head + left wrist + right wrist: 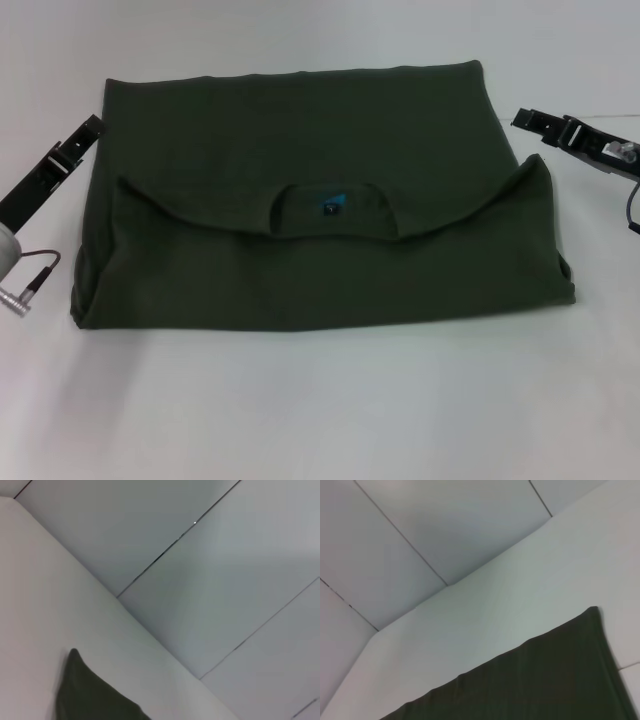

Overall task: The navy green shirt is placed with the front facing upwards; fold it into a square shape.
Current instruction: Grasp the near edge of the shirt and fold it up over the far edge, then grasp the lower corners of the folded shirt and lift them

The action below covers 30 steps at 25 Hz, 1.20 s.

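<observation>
The navy green shirt (310, 150) lies on the white table, folded crosswise into a wide rectangle. Its near half is doubled over, so the round collar with the small black and blue neck tag (333, 205) sits at the middle of the upper layer's curved edge. My left gripper (92, 127) hovers just off the shirt's far left corner, holding nothing. Beside the shirt's far right edge, my right gripper (522, 118) also holds nothing. One corner of the shirt (95, 700) shows in the left wrist view. A broad edge of the shirt (535, 680) shows in the right wrist view.
The white table (320, 400) stretches around the shirt on all sides. A grey panelled wall (225, 570) rises behind the table's far edge. A cable and metal connector (20, 295) hang by my left arm at the left border.
</observation>
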Motion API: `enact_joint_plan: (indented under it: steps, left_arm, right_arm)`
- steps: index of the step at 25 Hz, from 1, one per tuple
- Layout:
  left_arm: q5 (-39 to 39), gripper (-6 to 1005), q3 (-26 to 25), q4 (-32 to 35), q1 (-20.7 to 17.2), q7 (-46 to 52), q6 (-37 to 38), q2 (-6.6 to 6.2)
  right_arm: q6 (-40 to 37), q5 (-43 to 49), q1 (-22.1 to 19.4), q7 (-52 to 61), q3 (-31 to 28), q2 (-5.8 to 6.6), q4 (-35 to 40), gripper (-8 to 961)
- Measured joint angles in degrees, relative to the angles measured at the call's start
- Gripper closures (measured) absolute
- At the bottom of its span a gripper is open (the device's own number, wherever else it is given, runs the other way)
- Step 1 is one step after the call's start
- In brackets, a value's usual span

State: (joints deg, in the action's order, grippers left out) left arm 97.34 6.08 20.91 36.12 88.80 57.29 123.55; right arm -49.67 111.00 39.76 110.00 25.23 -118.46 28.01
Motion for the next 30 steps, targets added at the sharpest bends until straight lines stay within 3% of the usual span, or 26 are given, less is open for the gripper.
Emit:
enact_joint_plan:
  steps: [4, 8, 11, 15, 19, 24, 30]
  left_arm:
    - [0.48, 456, 1.32, 0.98, -2.42, 1.90, 6.55, -0.95]
    - [3.22, 296, 8.96, 5.04, -6.32, 9.32, 14.20, -2.86]
    - [8.74, 91, 12.81, 11.67, -8.95, 12.59, 20.00, -3.29]
    - [18.19, 91, 14.63, 19.54, -10.93, 15.22, 26.65, -4.67]
    - [27.98, 92, 15.14, 23.51, -10.25, 15.73, 28.32, -5.50]
    - [31.61, 93, 17.18, 23.94, -9.66, 14.33, 24.11, -5.25]
    - [31.66, 93, 18.36, 23.09, -9.51, 13.11, 18.22, -3.82]
  right_arm:
    - [-4.65, 0.04, -1.07, 0.58, 0.09, 1.50, 0.25, 286]
    - [-11.46, 0.57, -3.13, 3.19, 1.42, 4.19, 0.15, 200]
    - [-16.90, 0.61, -5.12, 3.52, 2.87, 5.81, 0.56, 135]
    - [-22.20, 0.66, -7.74, 3.40, 3.86, 7.43, 0.80, 60]
    - [-24.00, 0.71, -9.94, 2.89, 4.34, 7.70, 1.43, 7]
    - [-24.24, 0.72, -11.11, 2.65, 4.45, 7.37, 1.56, 6]
    - [-24.26, 0.72, -11.08, 2.13, 4.86, 7.10, 1.34, 7]
